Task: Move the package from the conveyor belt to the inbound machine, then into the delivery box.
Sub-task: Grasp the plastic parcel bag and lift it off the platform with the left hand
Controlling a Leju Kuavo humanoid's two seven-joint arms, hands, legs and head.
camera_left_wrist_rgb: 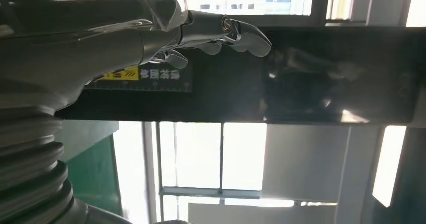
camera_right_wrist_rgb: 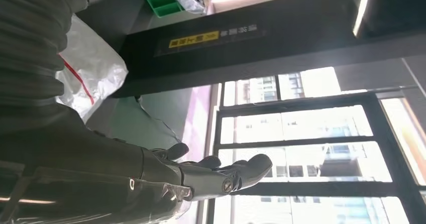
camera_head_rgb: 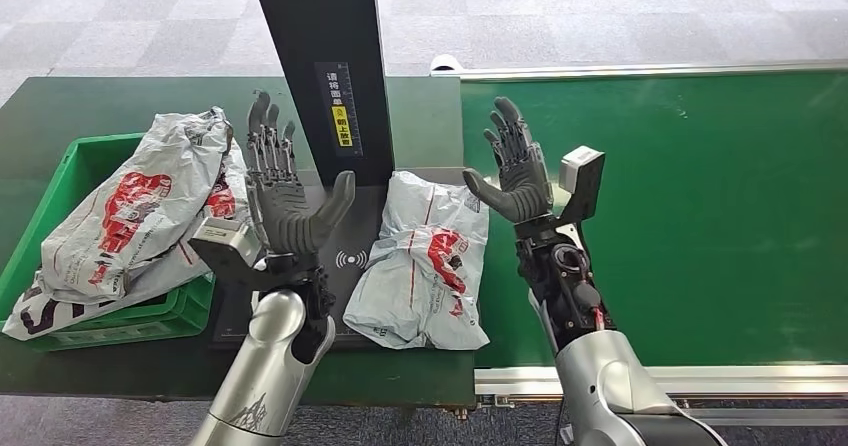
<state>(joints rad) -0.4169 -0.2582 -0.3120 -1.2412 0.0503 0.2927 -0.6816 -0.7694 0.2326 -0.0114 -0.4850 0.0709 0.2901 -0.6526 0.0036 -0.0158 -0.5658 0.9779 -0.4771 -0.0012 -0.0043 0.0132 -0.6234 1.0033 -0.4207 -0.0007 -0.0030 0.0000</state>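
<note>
The package (camera_head_rgb: 425, 261) lies flat on the inbound machine (camera_head_rgb: 345, 266), on the right part of its dark platform, beside the black upright column (camera_head_rgb: 325, 66) and just left of the green conveyor belt (camera_head_rgb: 680, 216). Its long axis runs near to far, the far end leaning slightly right. It is a crumpled grey-white plastic mailer bag with red printing and thin red lines.

Both hands are raised above the counter (camera_head_rgb: 120, 101), palms facing inward, fingers spread and holding nothing: the left hand (camera_head_rgb: 280, 191) left of the package, the right hand (camera_head_rgb: 515, 166) at its far right corner.

The green delivery box (camera_head_rgb: 75, 171) at the left holds similar bags (camera_head_rgb: 140, 211).
</note>
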